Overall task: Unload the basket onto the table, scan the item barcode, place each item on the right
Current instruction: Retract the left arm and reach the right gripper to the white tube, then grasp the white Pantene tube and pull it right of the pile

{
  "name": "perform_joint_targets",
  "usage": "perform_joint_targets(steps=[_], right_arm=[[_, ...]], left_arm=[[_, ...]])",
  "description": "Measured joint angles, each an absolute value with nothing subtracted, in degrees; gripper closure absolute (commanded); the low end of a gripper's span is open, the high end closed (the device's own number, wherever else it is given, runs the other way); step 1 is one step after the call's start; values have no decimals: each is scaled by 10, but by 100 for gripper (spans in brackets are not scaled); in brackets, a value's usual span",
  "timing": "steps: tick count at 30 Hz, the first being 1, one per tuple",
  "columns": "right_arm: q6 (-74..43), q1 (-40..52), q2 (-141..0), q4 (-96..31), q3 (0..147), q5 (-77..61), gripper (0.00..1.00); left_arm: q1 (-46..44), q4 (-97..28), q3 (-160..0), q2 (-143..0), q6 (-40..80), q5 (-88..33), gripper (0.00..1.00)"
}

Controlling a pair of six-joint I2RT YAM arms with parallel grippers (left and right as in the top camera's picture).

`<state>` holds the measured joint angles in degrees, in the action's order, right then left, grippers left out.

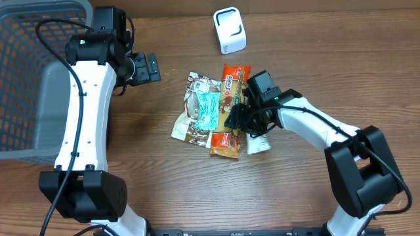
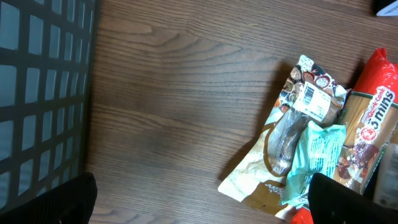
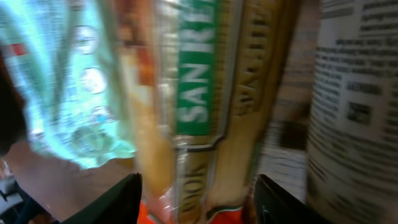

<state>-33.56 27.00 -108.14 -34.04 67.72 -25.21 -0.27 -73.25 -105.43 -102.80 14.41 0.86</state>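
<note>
A small pile of packets lies mid-table. Among them is a long orange noodle packet [image 1: 233,82], and my right gripper [image 1: 240,122] reaches down over its middle. In the right wrist view the packet [image 3: 199,93] lies beyond the two black fingers [image 3: 121,199], which stand apart, so the gripper [image 3: 196,199] is open and not holding it. That view is blurred and shows no barcode on the packet. The white scanner [image 1: 230,30] stands at the back of the table. My left gripper [image 1: 147,67] hangs open over bare wood, left of the pile, holding nothing [image 2: 200,202].
A teal sachet [image 1: 209,110] lies on a brown-and-cream pouch [image 1: 190,124] that has a white label [image 2: 309,94]. A white printed pack [image 1: 258,144] lies right of the noodle packet. A grey mesh basket [image 1: 26,78] fills the left side.
</note>
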Motion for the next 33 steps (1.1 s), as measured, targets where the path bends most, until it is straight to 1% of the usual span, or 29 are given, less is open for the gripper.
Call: perform_joint_targets(steps=[6, 13, 17, 20, 21, 26, 33], right_arm=[[-340, 232, -1086, -390, 678, -256, 42], [-279, 137, -1086, -479, 692, -252, 42], [-234, 80, -1086, -522, 710, -243, 40], [-215, 51, -1086, -545, 731, -215, 36], [-208, 43, -1086, -549, 737, -204, 34], [-190, 10, -1086, -544, 749, -164, 31], [-180, -29, -1086, -486, 751, -145, 26]], left_arm=[[-3, -733, -1054, -1028, 144, 9, 0], [-3, -733, -1054, -1028, 144, 9, 0], [-3, -733, -1054, -1028, 144, 9, 0], [-3, -733, -1054, -1028, 144, 9, 0], [-3, -733, -1054, -1028, 144, 9, 0], [-3, -733, -1054, -1028, 144, 9, 0], [-3, -733, -1054, -1028, 144, 9, 0]])
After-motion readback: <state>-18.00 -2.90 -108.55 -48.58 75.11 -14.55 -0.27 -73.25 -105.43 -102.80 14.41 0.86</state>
